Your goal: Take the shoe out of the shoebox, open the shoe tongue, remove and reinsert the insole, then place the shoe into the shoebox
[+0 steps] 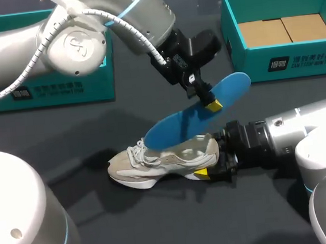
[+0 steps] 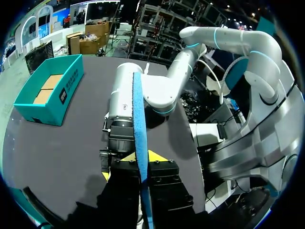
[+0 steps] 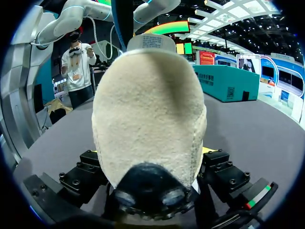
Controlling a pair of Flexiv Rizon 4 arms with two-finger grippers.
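Insole (image 1: 178, 129) sits pinched in my left gripper (image 1: 210, 102) at one o'clock above the shoe (image 1: 161, 159), whose heel my right gripper (image 1: 212, 162) clamps.

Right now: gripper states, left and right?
Left gripper: shut on the blue insole.
Right gripper: shut on the shoe, at its heel.

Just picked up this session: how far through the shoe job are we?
Done: the shoe is out of the shoebox, on the table, heel clamped by the right gripper. In hand: the left gripper holds the blue insole over it. Left: seating the insole, boxing the shoe.
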